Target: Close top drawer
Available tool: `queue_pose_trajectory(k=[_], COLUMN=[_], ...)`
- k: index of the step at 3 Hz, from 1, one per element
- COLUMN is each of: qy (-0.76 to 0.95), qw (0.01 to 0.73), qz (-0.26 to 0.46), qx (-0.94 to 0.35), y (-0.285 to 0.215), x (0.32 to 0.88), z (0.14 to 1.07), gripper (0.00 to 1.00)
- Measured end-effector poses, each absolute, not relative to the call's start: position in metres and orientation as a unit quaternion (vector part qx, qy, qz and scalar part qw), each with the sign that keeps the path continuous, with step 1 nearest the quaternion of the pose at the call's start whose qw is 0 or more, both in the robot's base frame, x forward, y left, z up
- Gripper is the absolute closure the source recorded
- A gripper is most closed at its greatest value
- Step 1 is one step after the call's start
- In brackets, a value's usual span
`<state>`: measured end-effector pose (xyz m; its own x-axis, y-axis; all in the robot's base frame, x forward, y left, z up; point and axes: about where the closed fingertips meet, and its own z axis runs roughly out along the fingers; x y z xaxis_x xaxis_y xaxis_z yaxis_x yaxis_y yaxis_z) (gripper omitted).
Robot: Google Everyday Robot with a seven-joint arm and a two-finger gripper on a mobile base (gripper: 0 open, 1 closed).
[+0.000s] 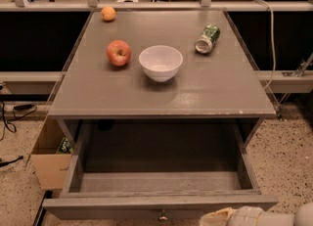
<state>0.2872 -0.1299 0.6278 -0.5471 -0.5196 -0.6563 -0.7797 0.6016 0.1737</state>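
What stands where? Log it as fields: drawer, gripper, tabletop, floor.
drawer: top drawer open, pulled far out
knob: knob at centre of the drawer front, at the view's bottom edge
gripper: gripper low at the bottom edge, right of the knob, by the drawer front; contact cannot be told
tabletop: orange back left; apple left of bowl; can on its side, back right
floor: box left of the drawer
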Motion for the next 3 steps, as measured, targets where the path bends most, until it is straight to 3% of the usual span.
queue_pose_trajectory(k=[1, 2, 3], qy=[0.849, 0.849, 0.849], qw=[0.283, 0.283, 0.283], qz=[0.23, 0.23, 0.23], qx=[-0.383, -0.383, -0.383], y=[-0.1299, -0.1299, -0.1299], x=[0.2872, 0.2872, 0.2872], z=[0.6278, 0.6278, 0.6278], gripper=[0.11, 0.0, 0.0])
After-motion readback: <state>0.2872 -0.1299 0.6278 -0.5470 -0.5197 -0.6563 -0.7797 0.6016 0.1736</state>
